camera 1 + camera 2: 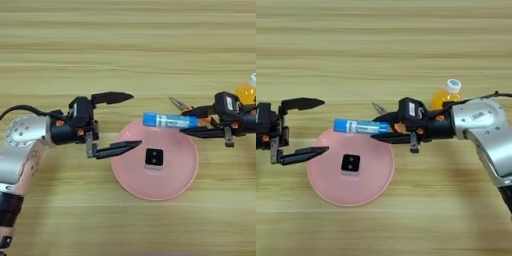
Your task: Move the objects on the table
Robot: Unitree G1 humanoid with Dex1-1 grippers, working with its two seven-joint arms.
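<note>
Over table [128,50], right gripper [376,131] horizontal

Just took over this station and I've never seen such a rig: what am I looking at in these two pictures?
Both pictures come from the robot's head camera, looking down on the wooden table; they are its left and right eyes. The two metal arms are the robot's. Its right tool is shut on a blue tube, held above the far rim of a pink plate. The left tool is open, beside the plate. A black cube lies on the plate. An orange-drink bottle stands behind the right arm.
</note>
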